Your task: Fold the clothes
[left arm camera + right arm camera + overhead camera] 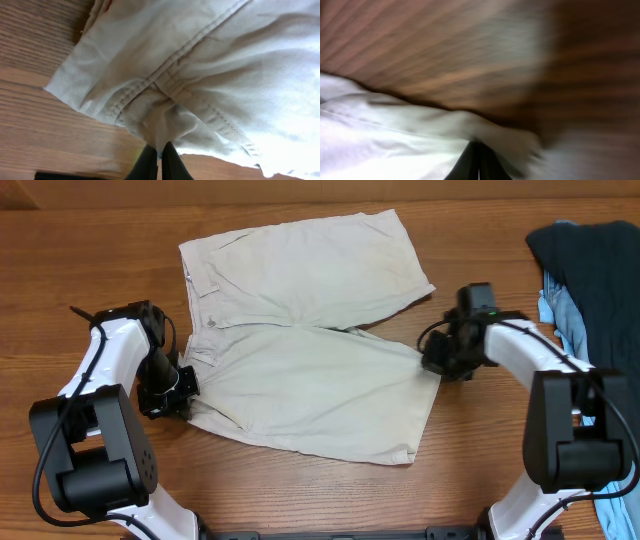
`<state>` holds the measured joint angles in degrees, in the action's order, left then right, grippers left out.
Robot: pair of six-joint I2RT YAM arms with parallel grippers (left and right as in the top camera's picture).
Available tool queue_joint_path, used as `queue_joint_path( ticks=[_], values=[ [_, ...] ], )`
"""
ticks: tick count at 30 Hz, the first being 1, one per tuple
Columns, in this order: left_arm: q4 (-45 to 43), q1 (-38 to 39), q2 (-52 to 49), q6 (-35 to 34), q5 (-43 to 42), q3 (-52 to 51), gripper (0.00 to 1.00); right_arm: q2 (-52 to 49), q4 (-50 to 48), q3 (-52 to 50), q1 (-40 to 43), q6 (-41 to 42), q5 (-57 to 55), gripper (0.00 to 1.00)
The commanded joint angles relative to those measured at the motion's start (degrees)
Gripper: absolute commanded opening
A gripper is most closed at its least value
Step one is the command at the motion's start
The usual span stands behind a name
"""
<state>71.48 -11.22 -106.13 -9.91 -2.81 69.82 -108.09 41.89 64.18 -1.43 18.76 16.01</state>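
The clothes, a pair of pale beige shorts [310, 370], lie spread flat on the wooden table, waistband to the left and legs to the right. My left gripper [180, 388] sits at the near corner of the waistband. In the left wrist view its dark fingers [160, 150] are shut on a pinch of seamed fabric [165, 120]. My right gripper [432, 362] is at the hem of the near leg. The blurred right wrist view shows this gripper [479, 147] shut on the pale cloth [395, 145].
A dark navy garment [590, 260] and a light blue garment [560, 315] lie heaped at the table's right edge, close behind the right arm. Bare wood [300, 500] runs along the front, between the two arm bases.
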Motion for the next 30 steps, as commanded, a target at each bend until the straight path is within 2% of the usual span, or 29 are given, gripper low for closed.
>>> queue_joint_path(
  ticks=[1, 4, 9, 12, 15, 16, 17, 18, 19, 21, 24, 28, 30],
  values=[
    [-0.3, 0.3, 0.8, 1.1, 1.8, 1.2, 0.04, 1.0, 4.9, 5.6, 3.9, 0.8, -3.0, 0.04],
    [-0.3, 0.3, 0.8, 1.1, 1.7, 1.2, 0.05, 1.0, 14.9, 12.5, 5.9, 0.3, 1.2, 0.04],
    [0.5, 0.3, 2.6, 1.2, -0.6, 4.4, 0.13, 1.3, 26.4, 14.9, 5.8, -8.9, 13.8, 0.13],
    [1.4, 0.3, 9.6, 1.1, -0.6, 8.4, 0.21, 2.4, 31.5, 14.9, 5.8, -17.3, 17.6, 0.17],
    [1.4, 0.3, 20.0, 0.4, -0.6, 9.6, 0.34, 8.0, 32.2, 14.9, 5.8, -18.6, 19.5, 0.2],
    [2.0, 0.3, 23.4, -0.7, -0.2, 9.6, 0.4, 10.6, 32.2, 14.9, 5.8, -18.6, 19.7, 0.21],
    [3.1, 0.3, 26.0, -2.4, 0.1, 9.6, 0.7, 14.1, 32.5, 14.9, 5.8, -18.6, 19.7, 0.23],
    [5.1, 0.3, 28.8, -5.8, 0.3, 9.5, 0.83, 17.0, 33.3, 14.9, 5.8, -18.6, 19.6, 0.27],
    [6.2, 0.3, 30.6, -8.0, 1.0, 9.2, 0.85, 19.6, 34.2, 14.9, 5.8, -18.5, 19.5, 0.32],
    [7.1, 0.3, 33.6, -11.5, 4.9, 7.1, 1.0, 23.3, 36.6, 14.8, 5.8, -13.7, 15.7, 0.56],
    [5.2, -0.2, 33.2, -12.6, 4.7, 0.5, 1.0, 23.7, 38.6, 12.4, 5.8, -10.3, 13.6, 0.7],
    [-3.9, -3.7, 25.6, -14.6, 1.6, -11.5, 1.0, 23.4, 37.9, 3.6, 5.6, -9.6, 13.8, 0.7],
    [-7.5, -5.1, 20.7, -14.6, 1.3, -13.9, 1.0, 23.4, 37.3, 1.3, 5.6, -9.8, 13.9, 0.7]
  ],
)
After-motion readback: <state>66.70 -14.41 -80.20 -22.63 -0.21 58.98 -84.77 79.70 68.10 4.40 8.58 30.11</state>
